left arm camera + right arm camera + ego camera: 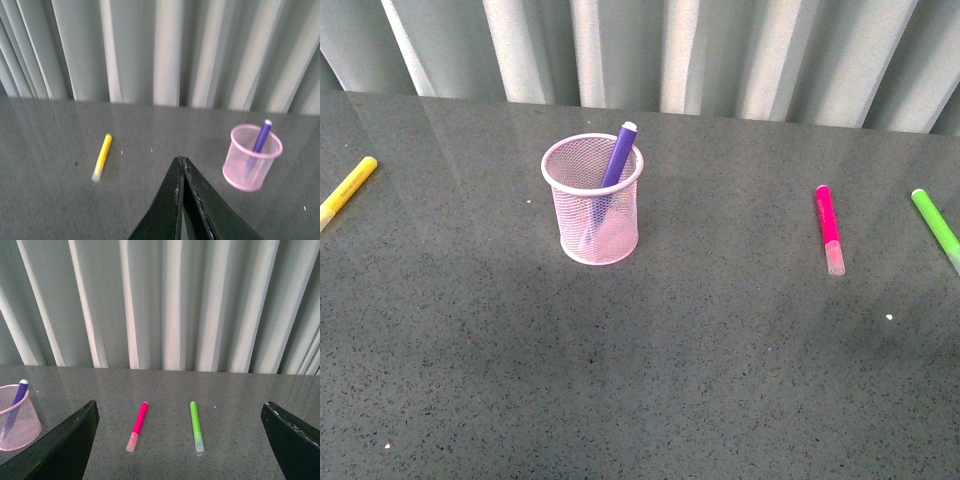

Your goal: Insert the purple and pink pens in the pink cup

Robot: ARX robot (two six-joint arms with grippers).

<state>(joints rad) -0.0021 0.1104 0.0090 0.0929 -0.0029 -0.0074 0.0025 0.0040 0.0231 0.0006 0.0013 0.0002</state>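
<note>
Where the dark grey speckled tabletop (640, 380) ends, a pale pleated curtain (720, 50) hangs behind it. Upright left of centre stands the pink cup (620, 235), a pale wire-mesh holder with a rolled rim; inside it the purple pen (618, 155) leans on the rim, white tip up. The pink pen (829, 228), magenta with a pale cap toward the robot, lies flat well to the right, near a green marker (935, 228); a yellow marker (347, 190) lies far left. The left gripper (181, 162) has its jaws pressed together on nothing; the right gripper (180, 405) is spread wide and empty.
</note>
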